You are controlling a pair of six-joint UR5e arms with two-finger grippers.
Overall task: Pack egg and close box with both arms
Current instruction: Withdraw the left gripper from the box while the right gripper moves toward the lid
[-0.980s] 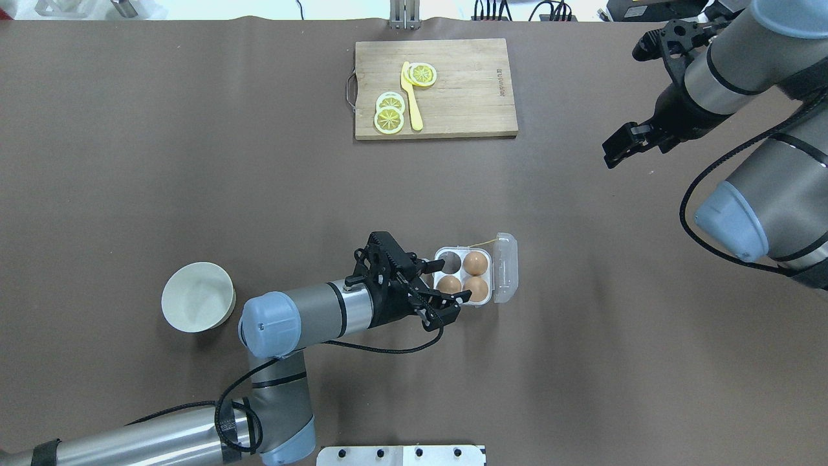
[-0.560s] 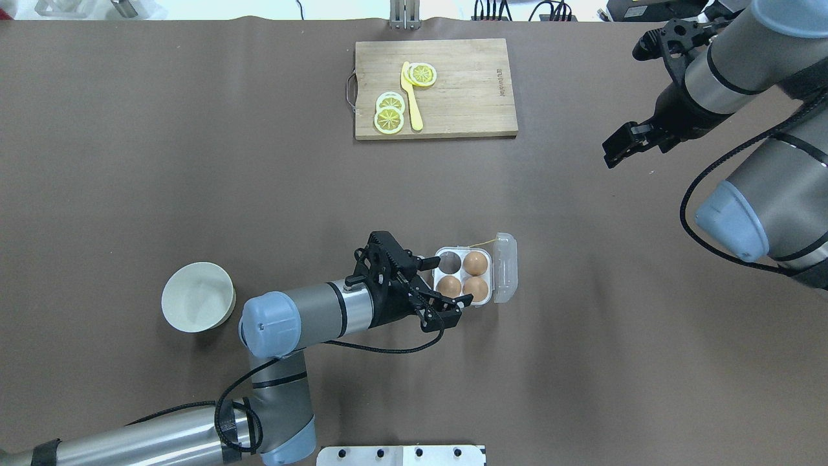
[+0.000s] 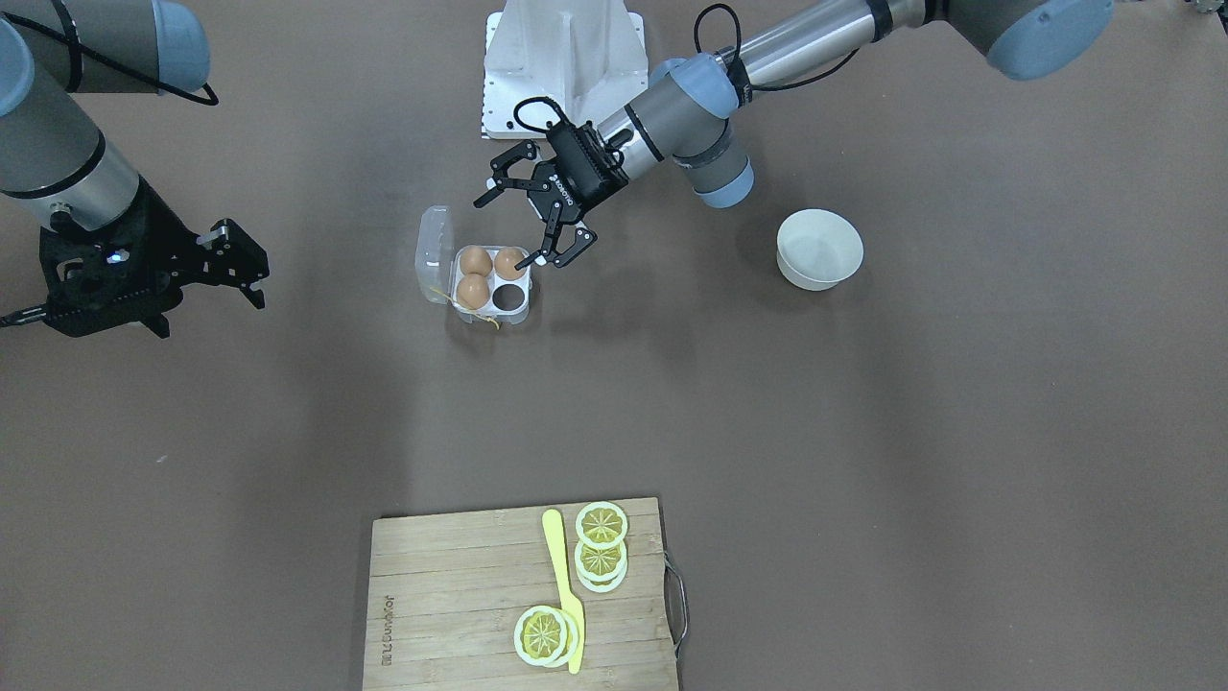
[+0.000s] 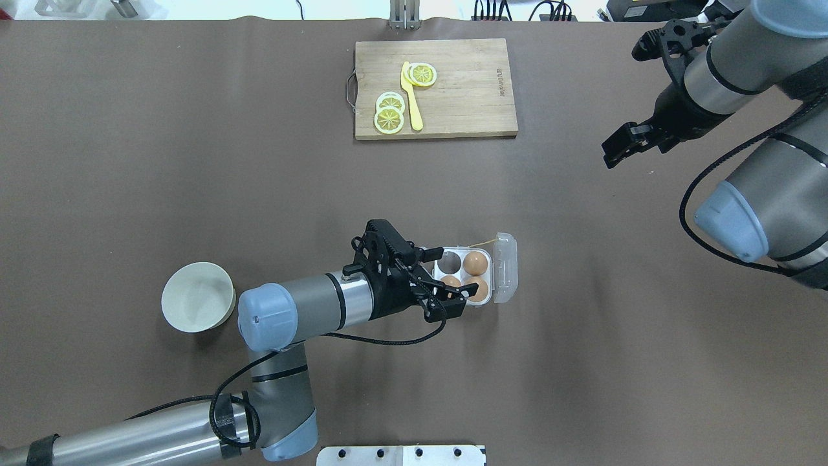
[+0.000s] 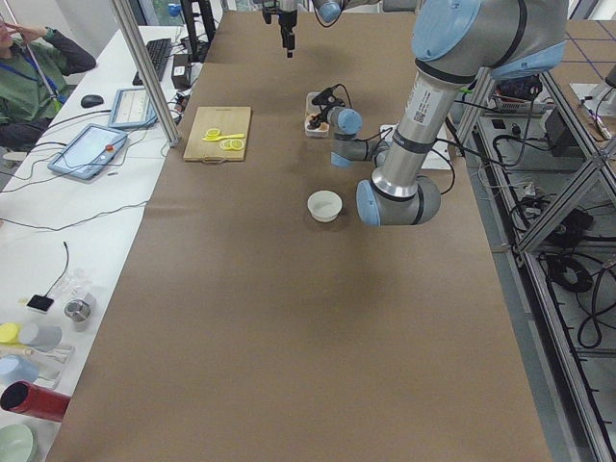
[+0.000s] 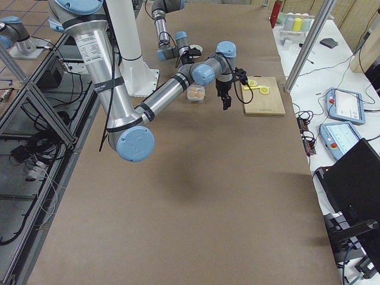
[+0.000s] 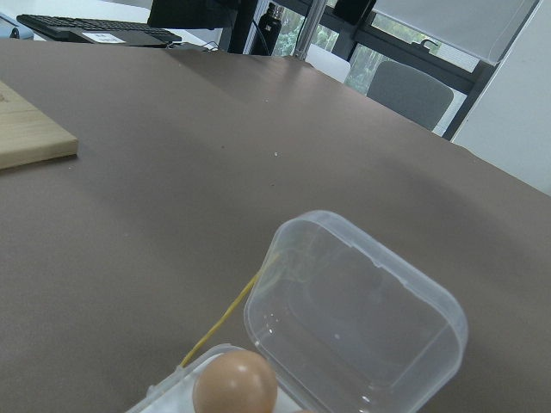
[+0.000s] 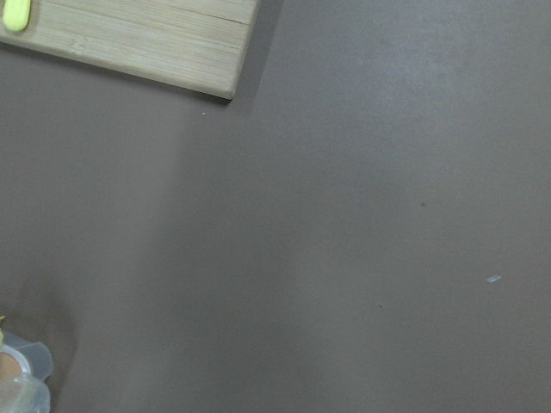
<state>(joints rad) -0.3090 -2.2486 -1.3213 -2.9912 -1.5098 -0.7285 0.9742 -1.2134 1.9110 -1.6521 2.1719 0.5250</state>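
- A brown-covered desk (image 4: 194,162) carries everything in the scene.
- The right arm (image 4: 724,71) hangs over the desk's far right corner, well apart from the other things. Its right end effector (image 4: 613,150) points down at bare desk, and its fingers are spread.
- The left arm (image 4: 304,310) reaches in low from the robot's left side. Its left end effector (image 4: 453,272) is spread wide and empty, hovering over the robot's-left side of the box.
- A wooden cutting board (image 4: 466,90) lies at the far edge, well apart from the box.
- A round white bowl (image 4: 197,296) stands behind the left arm's wrist joint, on the robot's left.
- The box (image 4: 464,249), clear plastic, sits mid-desk, its lid (image 4: 506,268) swung open on the robot's-right side and a yellow string (image 4: 480,244) at the far edge.
- The egg (image 3: 508,262) rests in the box's near-left cell, a fingertip just beside it.
- Two other eggs (image 4: 476,263) fill the right-hand cells; the far-left cell is unfilled.
- Lemon slices (image 4: 390,113) and a yellow knife (image 4: 412,103) lie on the cutting board.
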